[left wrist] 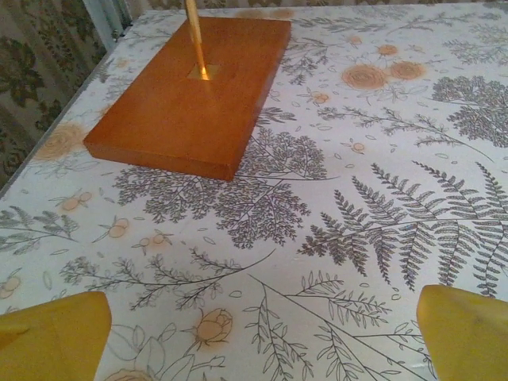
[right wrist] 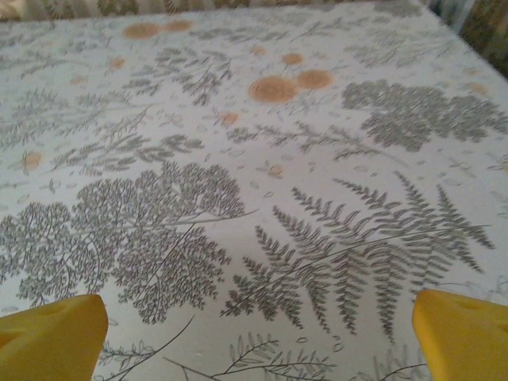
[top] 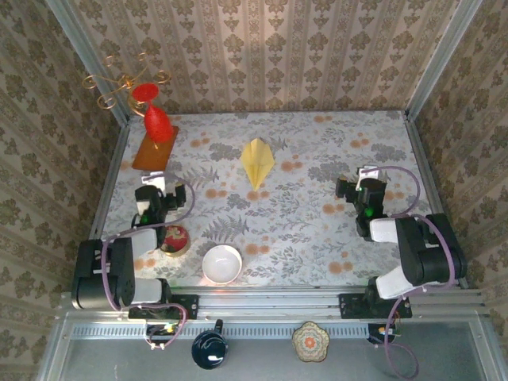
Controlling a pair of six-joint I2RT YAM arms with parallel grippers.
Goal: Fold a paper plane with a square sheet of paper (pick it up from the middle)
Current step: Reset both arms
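The paper plane (top: 257, 162), a pale yellow kite-shaped dart with a centre crease, lies flat on the floral tablecloth at the far middle, its point toward the near side. A flat square sheet of paper is out of view. My left gripper (top: 154, 184) hovers well to the plane's left, open, its yellow fingertips (left wrist: 55, 337) wide apart over bare cloth. On the plane's right my right gripper (top: 367, 179) is also open, with its fingertips (right wrist: 464, 333) spread and nothing between them.
An orange-brown board (left wrist: 186, 103) carrying a gold stand with red ornaments (top: 157, 123) sits just ahead of the left gripper. A white bowl (top: 221, 263) and a small dish (top: 174, 239) stand at the near edge. Metal wall posts border the table.
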